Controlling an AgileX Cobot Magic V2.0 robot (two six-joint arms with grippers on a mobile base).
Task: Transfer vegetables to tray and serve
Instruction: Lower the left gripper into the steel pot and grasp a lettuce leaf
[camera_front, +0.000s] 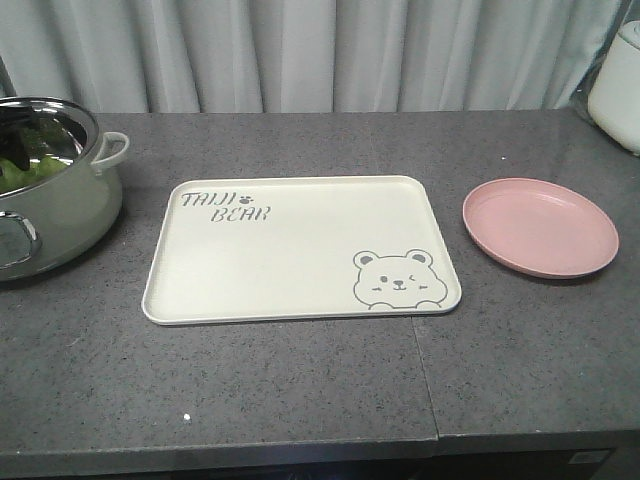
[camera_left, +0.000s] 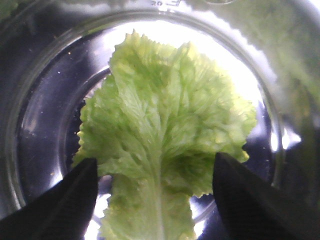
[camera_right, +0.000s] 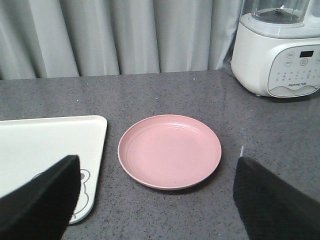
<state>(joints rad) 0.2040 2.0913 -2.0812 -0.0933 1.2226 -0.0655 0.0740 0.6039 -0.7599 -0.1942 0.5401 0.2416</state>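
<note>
The lettuce leaf (camera_left: 165, 135) lies flat on the shiny steel floor of the pot (camera_front: 60, 200), frilled top away from the wrist camera and its pale rib running down toward the lower edge of that view. From the front only a scrap of green shows over the pot's rim. I judge it to be almost weightless, limp and easily torn. It may also be damp and clinging to the metal, though the pictures cannot settle that. The ruffled margins would crumple or rip in a pinch, so the sounder hold is low on the leaf, across the thick rib near the stem end, where the tissue is stiffest. A gentle closure should do, and the lift has to clear the pot's tall wall. The left gripper (camera_left: 155, 157) hangs over that lower part with its two dark fingers spread wide, one at each side of the leaf and nothing clamped. Whether the tips touch the pot floor I cannot tell. Just right of the pot on the grey countertop (camera_front: 300, 400) sits the cream tray (camera_front: 290, 250), bare of food, and beyond it the pink plate (camera_front: 540, 225). The right gripper (camera_right: 157, 159) hovers near that plate, jaws apart and holding nothing, with a white blender (camera_right: 280, 55) at the back corner.
</note>
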